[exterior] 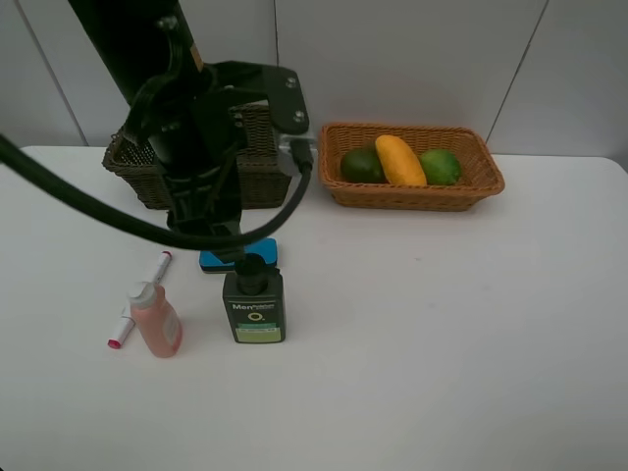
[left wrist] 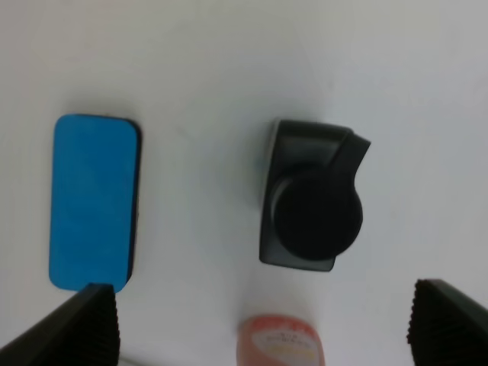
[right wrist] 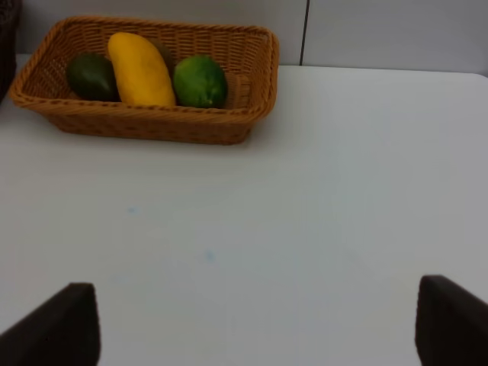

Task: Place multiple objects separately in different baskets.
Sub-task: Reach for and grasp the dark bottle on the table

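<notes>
My left gripper (left wrist: 263, 324) hangs open above the dark green pump bottle (exterior: 254, 310), whose black pump head (left wrist: 313, 198) shows from above between the fingers. The blue eraser block (exterior: 238, 255) lies just behind the bottle and shows again in the left wrist view (left wrist: 93, 202). Left of them lie the pink white-capped bottle (exterior: 157, 322) and the white pink-tipped marker (exterior: 137, 299). The orange-tan basket (exterior: 488, 162) holds the avocado (exterior: 361, 164), the mango (exterior: 400, 160) and the bright green fruit (exterior: 441, 166). My right gripper (right wrist: 255, 324) is open over bare table.
The dark wicker basket (exterior: 132, 167) stands at the back left, mostly covered by my left arm (exterior: 196, 147). A black cable (exterior: 78, 201) sweeps across the left of the table. The white table (exterior: 442, 324) spreads out to the right and front.
</notes>
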Available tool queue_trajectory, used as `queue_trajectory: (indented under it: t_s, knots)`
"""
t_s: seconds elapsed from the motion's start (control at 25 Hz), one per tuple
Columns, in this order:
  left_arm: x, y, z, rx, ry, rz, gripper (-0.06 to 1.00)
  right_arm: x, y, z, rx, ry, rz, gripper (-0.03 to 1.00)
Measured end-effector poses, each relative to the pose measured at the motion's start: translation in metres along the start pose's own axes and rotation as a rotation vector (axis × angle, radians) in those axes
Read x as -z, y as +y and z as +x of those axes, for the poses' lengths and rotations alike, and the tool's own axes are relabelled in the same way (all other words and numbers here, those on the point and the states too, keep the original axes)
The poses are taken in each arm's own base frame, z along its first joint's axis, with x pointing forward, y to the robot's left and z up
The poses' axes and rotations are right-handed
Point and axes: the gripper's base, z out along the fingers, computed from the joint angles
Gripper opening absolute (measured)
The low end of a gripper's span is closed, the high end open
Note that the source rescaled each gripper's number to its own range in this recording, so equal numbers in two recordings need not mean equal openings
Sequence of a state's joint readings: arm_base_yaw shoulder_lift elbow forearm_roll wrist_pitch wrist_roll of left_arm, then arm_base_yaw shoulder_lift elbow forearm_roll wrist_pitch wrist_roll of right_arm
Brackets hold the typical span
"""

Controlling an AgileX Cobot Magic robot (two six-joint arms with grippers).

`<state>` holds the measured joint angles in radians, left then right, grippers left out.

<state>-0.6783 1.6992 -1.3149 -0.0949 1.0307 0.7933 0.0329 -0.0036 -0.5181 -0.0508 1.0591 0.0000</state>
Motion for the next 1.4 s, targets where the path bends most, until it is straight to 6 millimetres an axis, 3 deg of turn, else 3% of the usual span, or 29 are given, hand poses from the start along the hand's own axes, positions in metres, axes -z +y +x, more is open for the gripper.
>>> queue_trajectory:
  t_s: [0.32, 0.88, 1.4]
  knots:
    - [-0.033, -0.007, -0.01, -0.058, 0.071, 0.047, 1.0, 0.0, 0.0, 0.0, 0.0, 0.0, 0.0, 0.99]
    - [-0.085, -0.005, -0.01, -0.052, 0.148, 0.116, 1.0, 0.0, 0.0, 0.0, 0.0, 0.0, 0.0, 0.99]
    - [-0.115, -0.004, -0.009, -0.042, 0.178, 0.148, 1.0, 0.0, 0.0, 0.0, 0.0, 0.0, 0.0, 0.99]
